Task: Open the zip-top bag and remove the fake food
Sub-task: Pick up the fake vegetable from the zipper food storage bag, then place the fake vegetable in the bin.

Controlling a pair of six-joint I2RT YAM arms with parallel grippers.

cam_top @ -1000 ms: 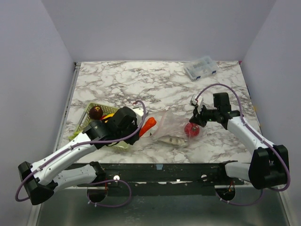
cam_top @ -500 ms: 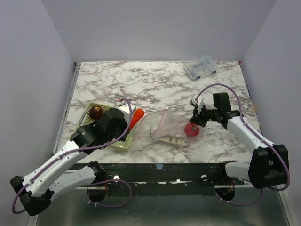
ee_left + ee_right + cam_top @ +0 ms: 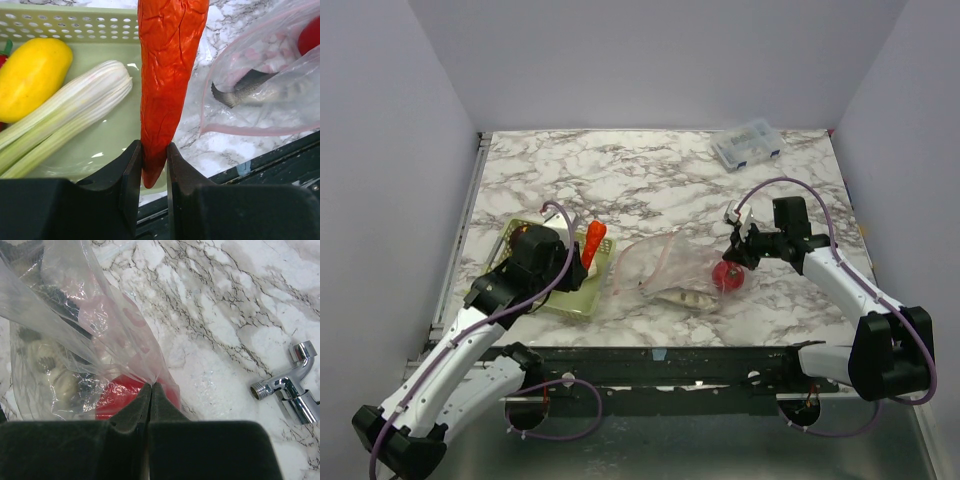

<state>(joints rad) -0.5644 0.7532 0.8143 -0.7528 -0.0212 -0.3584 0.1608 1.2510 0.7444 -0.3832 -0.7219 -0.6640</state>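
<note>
left jaws clamped on orange carrot over green basket, right jaws pinched shut on zip-top bag edge

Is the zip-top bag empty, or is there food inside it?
Not empty. Through the clear plastic of the zip-top bag, a toy fish and a red round fruit show inside.

The bag is clear, crinkled, glossy plastic film. The carrot has wrinkled, faintly shiny skin. The basket is smooth perforated plastic. The stalk is ribbed. The table is smooth and marble-patterned. At four o'clock from the bag lies a mirror-bright metal fitting.
</note>
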